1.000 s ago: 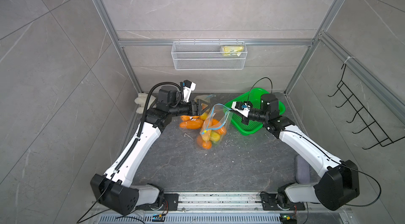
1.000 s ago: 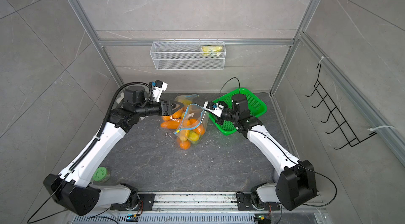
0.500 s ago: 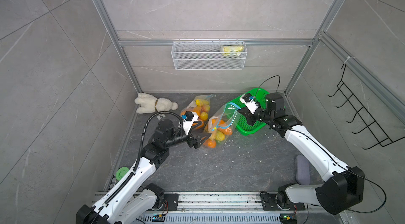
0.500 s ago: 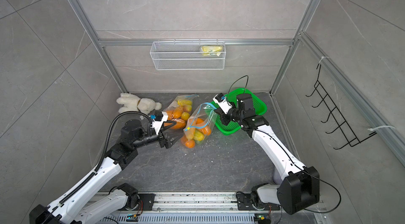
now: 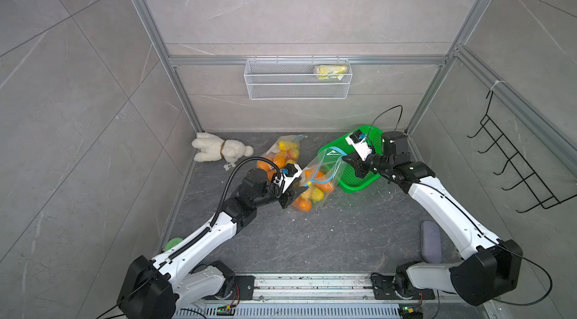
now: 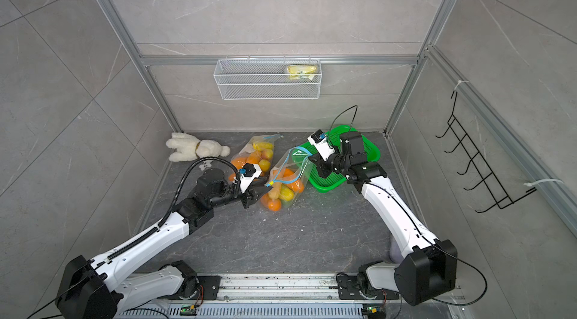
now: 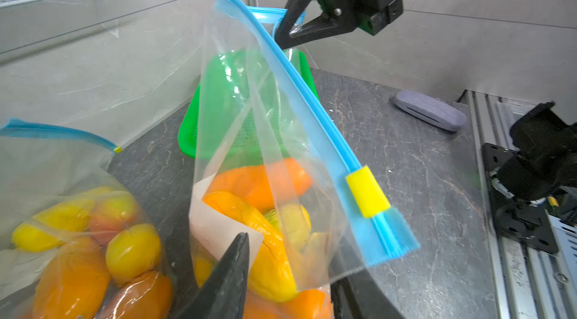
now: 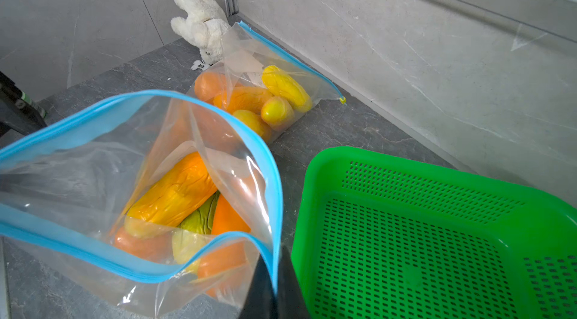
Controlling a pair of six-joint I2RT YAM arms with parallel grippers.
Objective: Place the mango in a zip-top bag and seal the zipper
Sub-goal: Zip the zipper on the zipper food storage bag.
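A clear zip-top bag (image 5: 321, 173) (image 6: 292, 170) with a blue zipper strip stands on the dark floor, holding several orange and yellow mangoes (image 8: 175, 195) (image 7: 259, 183). Its mouth gapes open in the right wrist view. My right gripper (image 5: 345, 156) (image 6: 310, 158) (image 8: 274, 273) is shut on the zipper strip's far end, holding it up. The yellow slider (image 7: 367, 191) (image 5: 308, 182) sits at the strip's near end. My left gripper (image 5: 301, 191) (image 6: 262, 191) (image 7: 296, 255) is raised at that end, jaws apart, with the bag's lower side and fruit beyond and below the fingers.
A second bag of fruit (image 5: 281, 155) (image 8: 265, 92) lies behind, zipped. An empty green basket (image 5: 359, 183) (image 8: 312, 177) sits beside the right gripper. A white plush toy (image 5: 218, 150) lies in the back left corner, a grey case (image 5: 431, 241) at the right, a wire shelf (image 5: 296, 83) on the wall.
My left arm drew back from the far fruit bag and came in lower at the slider end of the held bag, its jaws narrowing. The right gripper shifted the zipper end toward the basket.
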